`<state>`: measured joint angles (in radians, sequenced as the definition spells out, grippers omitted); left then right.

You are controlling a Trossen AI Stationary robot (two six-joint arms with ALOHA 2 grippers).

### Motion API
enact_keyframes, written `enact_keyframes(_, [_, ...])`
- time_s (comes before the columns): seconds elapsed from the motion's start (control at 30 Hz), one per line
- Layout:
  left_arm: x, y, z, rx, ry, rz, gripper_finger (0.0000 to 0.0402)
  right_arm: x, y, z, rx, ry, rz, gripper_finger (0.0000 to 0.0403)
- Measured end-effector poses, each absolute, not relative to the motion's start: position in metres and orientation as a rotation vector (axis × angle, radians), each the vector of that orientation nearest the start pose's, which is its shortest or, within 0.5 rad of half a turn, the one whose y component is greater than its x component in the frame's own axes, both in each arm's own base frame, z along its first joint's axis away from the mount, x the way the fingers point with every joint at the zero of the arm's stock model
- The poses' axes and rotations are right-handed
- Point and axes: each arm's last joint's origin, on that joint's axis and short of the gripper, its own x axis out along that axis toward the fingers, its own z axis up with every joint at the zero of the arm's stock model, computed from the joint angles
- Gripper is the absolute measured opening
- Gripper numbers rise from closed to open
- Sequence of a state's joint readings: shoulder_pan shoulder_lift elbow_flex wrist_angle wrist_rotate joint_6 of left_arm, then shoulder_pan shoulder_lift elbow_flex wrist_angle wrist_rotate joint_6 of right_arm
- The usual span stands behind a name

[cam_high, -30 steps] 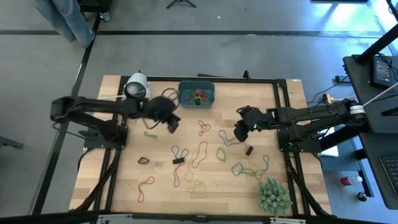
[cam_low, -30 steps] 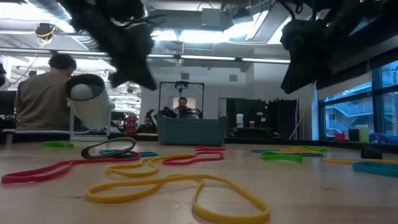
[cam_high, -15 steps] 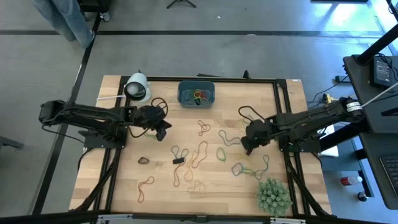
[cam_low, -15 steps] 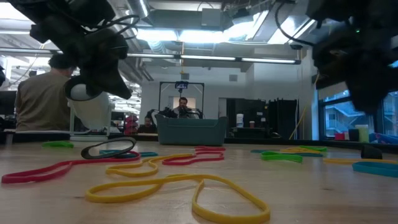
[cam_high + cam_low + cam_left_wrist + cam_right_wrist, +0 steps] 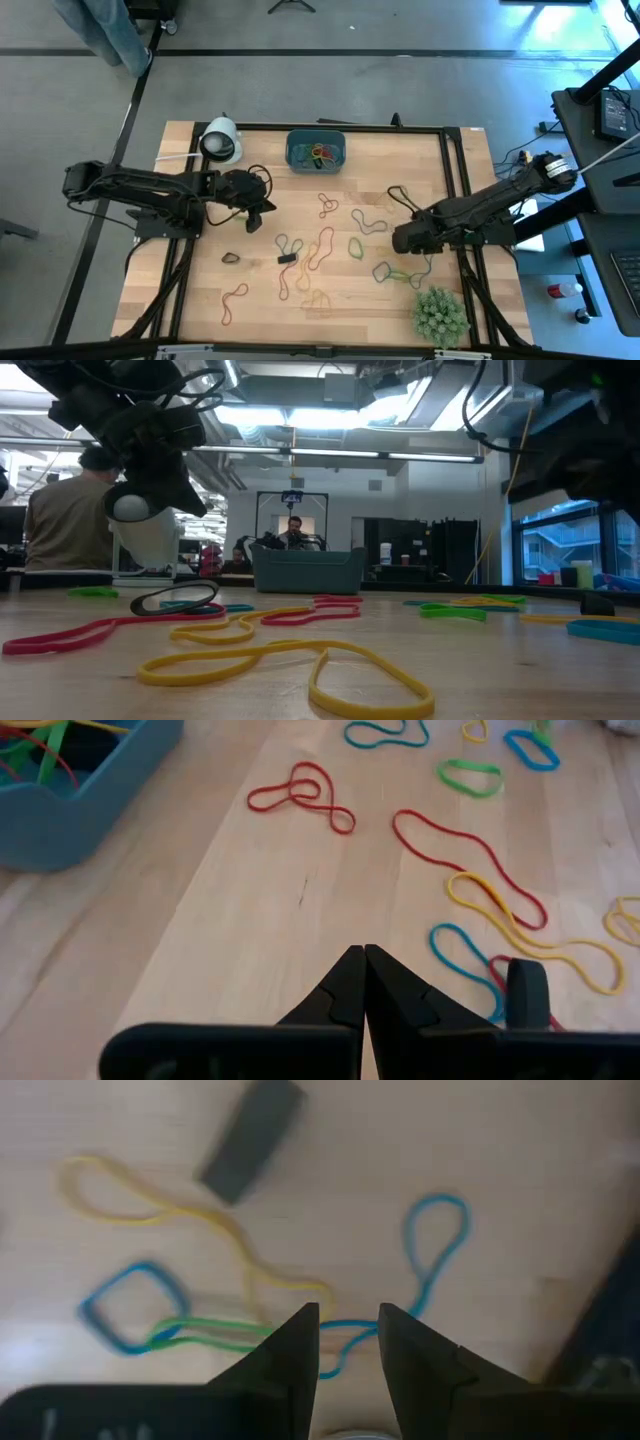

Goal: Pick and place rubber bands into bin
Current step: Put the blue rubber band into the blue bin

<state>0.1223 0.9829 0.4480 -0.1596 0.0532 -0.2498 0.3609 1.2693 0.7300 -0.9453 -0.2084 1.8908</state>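
So, step: I've got the right claw (image 5: 348,1342) parted over a blue rubber band (image 5: 435,1245), well off from the bin (image 5: 316,151) | left claw (image 5: 363,982) pinched closed, empty | next: lower, pinch, carry to bin

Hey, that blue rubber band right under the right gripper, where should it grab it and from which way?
Take the blue rubber band at the thin strand running crosswise between the open right gripper fingers, coming straight down from above. It lies flat on the table, so only a top pinch works; that stretch sits clear of the green band.
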Motion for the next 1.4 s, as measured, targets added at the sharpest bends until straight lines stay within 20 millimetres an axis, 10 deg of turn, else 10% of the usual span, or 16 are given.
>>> enact_keyframes(0.87, [0.189, 0.020, 0.189, -0.340, 0.677, 0.115, 0.0002, 0.155, 0.106, 0.122, 1.294, 1.444, -1.161, 0.0086])
enact_keyframes(1.4, [0.191, 0.021, 0.192, -0.329, 0.640, 0.111, 0.0001, 0.156, 0.106, 0.150, 1.173, 1.430, -1.161, 0.0007])
